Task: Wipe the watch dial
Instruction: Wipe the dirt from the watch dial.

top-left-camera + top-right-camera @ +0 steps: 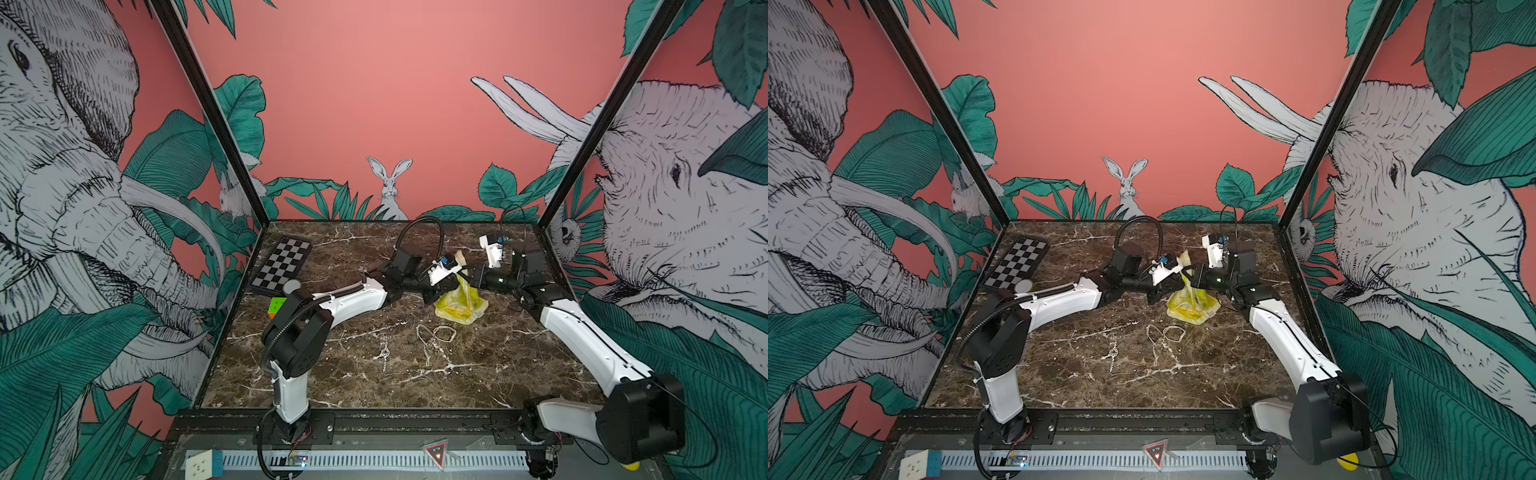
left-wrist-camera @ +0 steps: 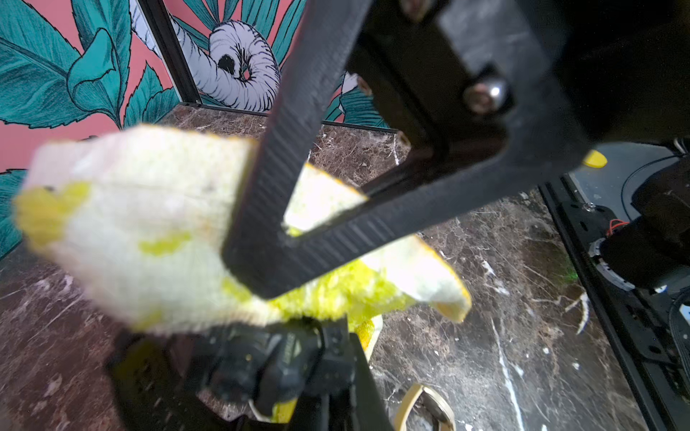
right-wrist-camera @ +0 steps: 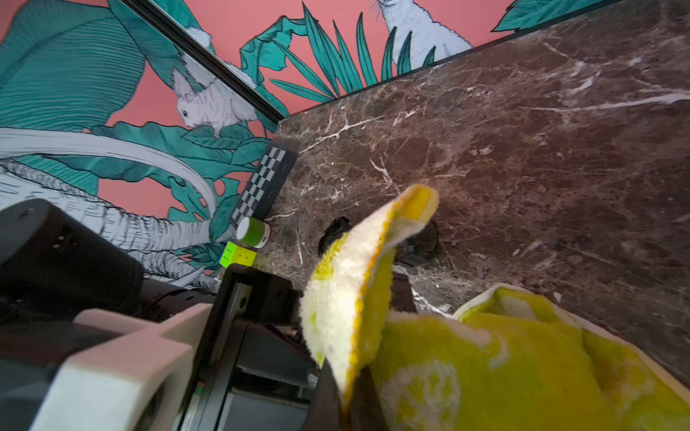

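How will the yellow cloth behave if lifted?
Likely floppy: the cloth hangs creased from the right end effector and slumps on the table. Probably light: one pinch holds a flap upright. Its fuzzy pile looks grippy, unlikely to slip.

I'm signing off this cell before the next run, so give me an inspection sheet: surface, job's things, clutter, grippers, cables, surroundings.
Surface: brown marble table with white veins.
Job's things: yellow-white cloth, its top raised and the rest lying on the table; watch not made out, only a dark shape behind the cloth.
Clutter: checkerboard, green cylinder, colour cube, rubber bands, small ring.
Grippers: left gripper is shut, on what can't be made out; right gripper is shut on the cloth.
Cables: black hose arching by the left gripper; thin wire looping above the right gripper.
Surroundings: jungle-print walls; nothing else seen.
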